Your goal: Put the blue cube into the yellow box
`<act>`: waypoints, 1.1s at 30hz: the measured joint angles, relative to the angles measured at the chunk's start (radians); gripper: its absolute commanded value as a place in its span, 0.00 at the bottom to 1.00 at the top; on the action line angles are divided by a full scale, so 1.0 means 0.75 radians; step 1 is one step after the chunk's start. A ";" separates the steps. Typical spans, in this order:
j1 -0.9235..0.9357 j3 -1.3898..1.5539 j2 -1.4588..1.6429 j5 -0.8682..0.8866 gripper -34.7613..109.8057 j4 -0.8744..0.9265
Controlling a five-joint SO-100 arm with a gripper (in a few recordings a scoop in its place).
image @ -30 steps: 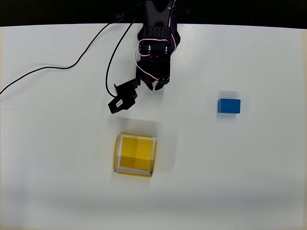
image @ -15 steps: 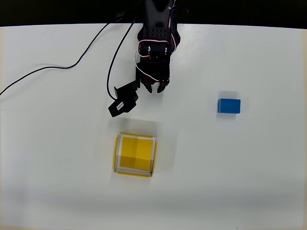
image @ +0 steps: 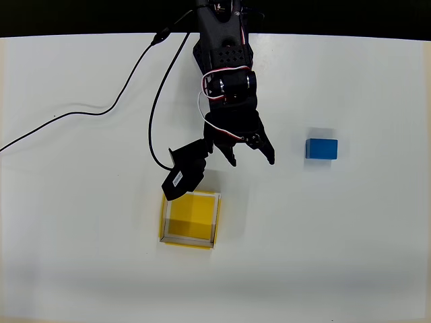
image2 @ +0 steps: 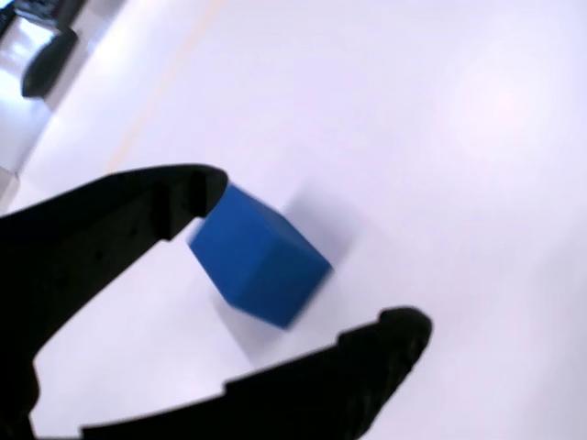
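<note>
A: Looking down from overhead, where is the pincer (image: 252,161)?

B: Above the white tabletop (image: 350,256), with its two dark fingers spread apart and nothing between them. The arm (image: 225,64) reaches down the picture from the top edge.

A: And the cube (image: 321,149)?

B: To the right of the pincer, apart from it, lying flat on the tabletop. No finger touches it.

A: The box (image: 190,219)?

B: Below and to the left of the pincer, near it. Its yellow floor is bare. A black block (image: 184,173) on the arm's side overlaps the box's upper left corner in this view; whether it touches I cannot tell.

A: Anything else?

B: A black cable (image: 101,108) runs from the arm off to the left edge.

A: Now the wrist view.

B: The fingers show as dark shapes, one upper left (image2: 101,229) and one lower right (image2: 348,376), with a wide gap between them. The pincer (image2: 316,257) is open.

A: Is the cube (image2: 259,257) in that gap?

B: It shows through the gap, resting on the tabletop (image2: 440,119) beyond the fingertips. The upper finger's tip overlaps its top corner in the picture, and the picture is a little blurred.
</note>
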 measured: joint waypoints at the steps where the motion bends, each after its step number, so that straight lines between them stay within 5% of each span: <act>1: -0.020 -0.065 -0.059 0.037 0.50 0.016; 16: -0.340 -0.732 -0.824 0.344 0.62 0.319; 33: -0.605 -0.972 -1.272 -0.337 0.67 0.200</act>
